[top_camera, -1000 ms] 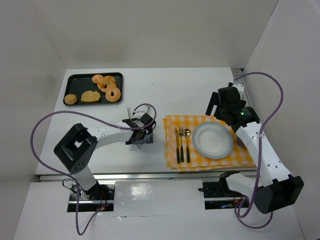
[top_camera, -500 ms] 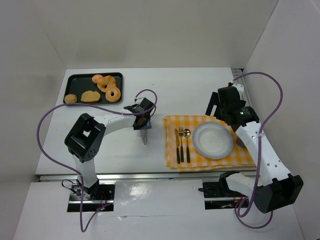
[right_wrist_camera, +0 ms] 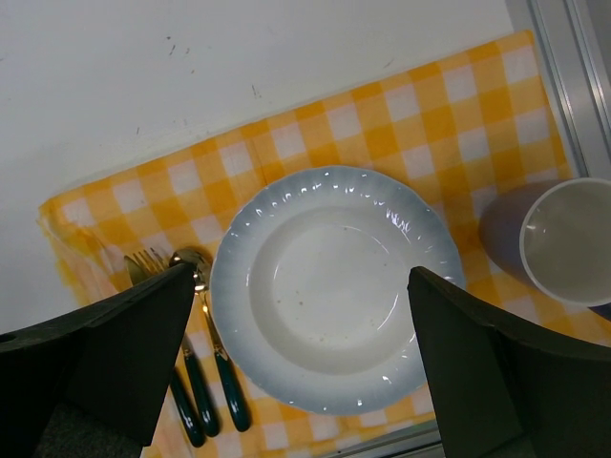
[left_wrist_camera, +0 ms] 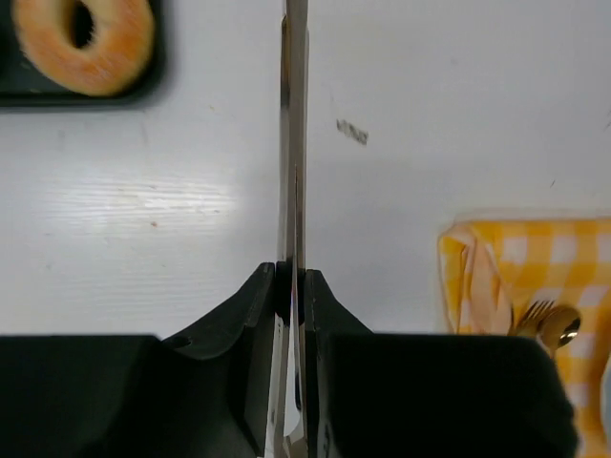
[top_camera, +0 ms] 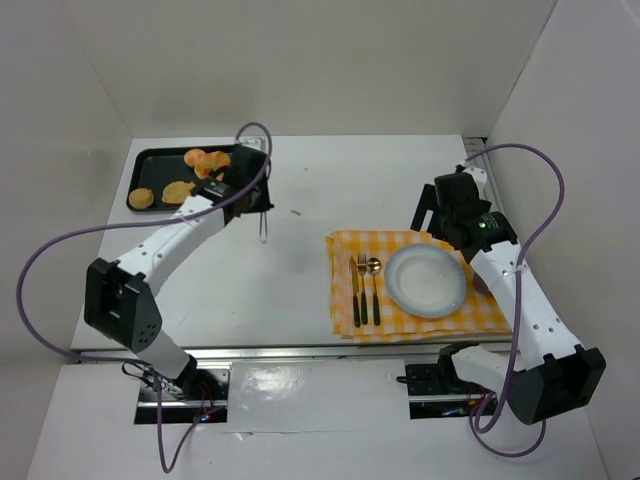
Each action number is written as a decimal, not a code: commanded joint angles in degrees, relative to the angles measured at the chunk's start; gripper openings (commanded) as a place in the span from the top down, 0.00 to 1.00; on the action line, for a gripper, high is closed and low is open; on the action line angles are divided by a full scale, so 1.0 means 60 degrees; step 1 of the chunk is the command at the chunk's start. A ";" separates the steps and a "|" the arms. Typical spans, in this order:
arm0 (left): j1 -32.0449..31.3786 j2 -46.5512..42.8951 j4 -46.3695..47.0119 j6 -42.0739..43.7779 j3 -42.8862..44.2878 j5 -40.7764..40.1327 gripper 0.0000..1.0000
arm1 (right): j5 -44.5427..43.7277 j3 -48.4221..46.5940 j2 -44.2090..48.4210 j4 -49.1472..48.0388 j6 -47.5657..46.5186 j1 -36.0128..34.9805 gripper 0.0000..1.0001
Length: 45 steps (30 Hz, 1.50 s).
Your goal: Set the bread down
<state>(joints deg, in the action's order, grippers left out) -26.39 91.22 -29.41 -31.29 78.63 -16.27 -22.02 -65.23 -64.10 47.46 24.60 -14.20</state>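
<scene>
One plate (top_camera: 427,281) sits on checked cloth (top_camera: 345,320), cutlery (top_camera: 364,290) just beside it.

No lettering, label, brand or number can be read anywhere in the three views. One small dark mark (left_wrist_camera: 351,132) sits on the white table (left_wrist_camera: 458,86) in the left wrist view, but it is too small and blurred to make out as writing.
</scene>
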 commanded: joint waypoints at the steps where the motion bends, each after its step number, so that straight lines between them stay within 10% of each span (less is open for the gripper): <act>1: 0.0954 -0.0511 -0.1306 0.0952 0.1260 0.0353 0.79 | -0.0138 -0.0334 -0.0025 -0.0425 0.0060 0.0066 0.00; 15: 0.4982 0.1011 -0.3095 0.1831 0.4030 0.2447 0.52 | 0.0155 -0.0245 -0.0303 -0.0777 -0.0027 0.0066 0.00; 45: 0.6948 0.5728 -0.2028 0.0586 0.7271 0.4659 0.49 | 0.0345 -0.1593 -0.1930 -0.0674 -0.0204 0.0066 0.00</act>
<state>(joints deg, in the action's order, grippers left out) 15.07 124.79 -45.28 -27.16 119.81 7.97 -19.97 -71.29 -75.66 44.23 24.10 -14.20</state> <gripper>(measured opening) 0.517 0.999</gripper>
